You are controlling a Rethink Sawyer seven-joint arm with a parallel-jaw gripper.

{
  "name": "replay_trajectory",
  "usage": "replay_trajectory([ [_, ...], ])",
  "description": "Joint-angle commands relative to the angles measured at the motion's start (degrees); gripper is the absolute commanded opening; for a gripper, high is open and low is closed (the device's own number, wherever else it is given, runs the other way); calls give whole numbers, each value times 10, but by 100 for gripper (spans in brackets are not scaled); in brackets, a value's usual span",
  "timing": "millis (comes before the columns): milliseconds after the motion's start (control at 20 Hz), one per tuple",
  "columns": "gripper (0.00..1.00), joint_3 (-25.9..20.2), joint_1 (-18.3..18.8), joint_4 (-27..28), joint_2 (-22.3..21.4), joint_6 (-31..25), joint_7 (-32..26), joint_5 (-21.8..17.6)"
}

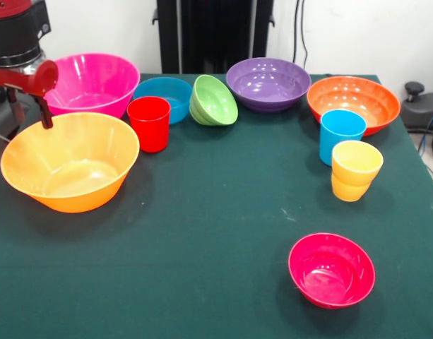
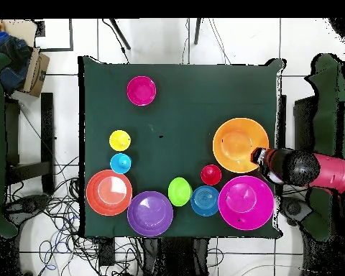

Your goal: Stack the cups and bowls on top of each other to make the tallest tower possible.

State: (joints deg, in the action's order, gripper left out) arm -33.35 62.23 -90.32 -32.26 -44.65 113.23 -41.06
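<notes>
A: What colours are the big bowls?
B: One pink bowl (image 1: 90,83), one yellow-orange bowl (image 1: 70,161), both plain.
A: The others?
B: Purple bowl (image 1: 268,83), orange bowl (image 1: 353,103), blue bowl (image 1: 164,97), green bowl (image 1: 214,101), crimson bowl (image 1: 331,270).
A: Cups?
B: Red cup (image 1: 149,123), sky-blue cup (image 1: 341,135), yellow cup (image 1: 355,170). The table (image 1: 216,233) is dark green; the arm (image 2: 315,169) is red and black.

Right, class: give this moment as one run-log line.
gripper: at yellow-orange bowl rim, grip unclear | green bowl: tilted | stacking: none | crimson-pink bowl: apart
</notes>
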Motion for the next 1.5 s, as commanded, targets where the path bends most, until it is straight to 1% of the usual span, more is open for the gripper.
replay_trajectory([
  [50, 100, -18, -1, -17, 43, -10, -197, -47],
  [950, 100, -19, 0, -14, 46, -10, -197, -53],
  [1250, 100, -18, 1, -7, 61, -2, -200, -59],
  [1500, 100, -17, 3, -11, 60, 3, -197, -61],
])
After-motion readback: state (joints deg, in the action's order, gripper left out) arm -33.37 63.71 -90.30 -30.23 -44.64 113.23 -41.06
